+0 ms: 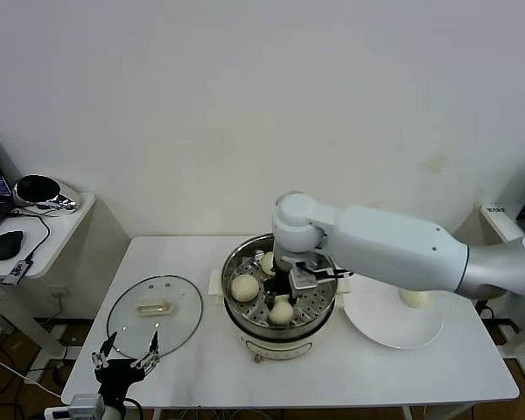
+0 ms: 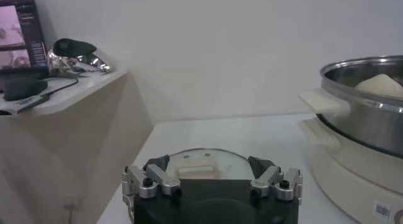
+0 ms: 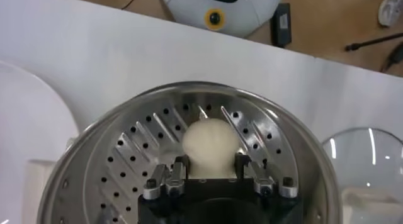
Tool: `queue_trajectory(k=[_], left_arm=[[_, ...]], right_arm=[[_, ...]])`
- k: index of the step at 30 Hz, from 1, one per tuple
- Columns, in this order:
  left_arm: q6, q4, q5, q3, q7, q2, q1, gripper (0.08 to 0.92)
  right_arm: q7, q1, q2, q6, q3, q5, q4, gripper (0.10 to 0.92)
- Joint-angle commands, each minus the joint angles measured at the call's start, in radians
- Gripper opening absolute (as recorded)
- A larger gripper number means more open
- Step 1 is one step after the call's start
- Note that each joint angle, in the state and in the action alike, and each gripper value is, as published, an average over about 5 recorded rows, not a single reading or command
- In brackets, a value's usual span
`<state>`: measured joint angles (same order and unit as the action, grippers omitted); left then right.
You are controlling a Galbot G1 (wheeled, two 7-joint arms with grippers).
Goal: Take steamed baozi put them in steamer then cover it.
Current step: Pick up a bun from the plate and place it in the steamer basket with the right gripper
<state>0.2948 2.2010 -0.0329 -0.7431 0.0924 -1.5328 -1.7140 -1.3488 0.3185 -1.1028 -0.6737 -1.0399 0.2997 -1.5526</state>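
My right gripper [image 1: 290, 289] is down inside the steamer [image 1: 241, 255], its fingers closed around a bun [image 3: 208, 145] near the rim at six o'clock, beside two buns already placed. One more bun [image 1: 414, 297] waits on the plate [image 1: 376, 328] at three o'clock, nearest this arm. My left gripper [image 1: 125, 359] hangs open just short of the lid [image 1: 154, 311].

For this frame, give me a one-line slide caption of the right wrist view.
Right gripper holds a baozi between its fingers over the steamer's perforated floor, glass lid lying beside it.
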Motion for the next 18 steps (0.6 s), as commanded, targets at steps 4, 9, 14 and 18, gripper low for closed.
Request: queue_trajectory(k=[4, 9, 14, 18], left_arm=[[-0.001, -0.005, -0.001, 0.000, 0.000, 0.000, -0.001, 0.823], [-0.002, -0.007, -0.001, 0.001, 0.000, 0.000, 0.001, 0.823], [-0.001, -0.008, 0.000, 0.003, 0.001, 0.000, 0.004, 0.823], [0.000, -0.013, 0.001, 0.006, 0.003, 0.000, 0.009, 0.823]], right_arm=[[-0.003, -0.016, -0.006, 0.031, -0.008, 0.020, 0.016, 0.470], [0.009, -0.011, 0.004, 0.067, -0.005, 0.026, 0.014, 0.584], [0.015, 0.007, 0.034, 0.113, 0.017, 0.011, -0.010, 0.731], [0.016, 0.034, 0.085, 0.171, 0.053, -0.025, -0.037, 0.809]])
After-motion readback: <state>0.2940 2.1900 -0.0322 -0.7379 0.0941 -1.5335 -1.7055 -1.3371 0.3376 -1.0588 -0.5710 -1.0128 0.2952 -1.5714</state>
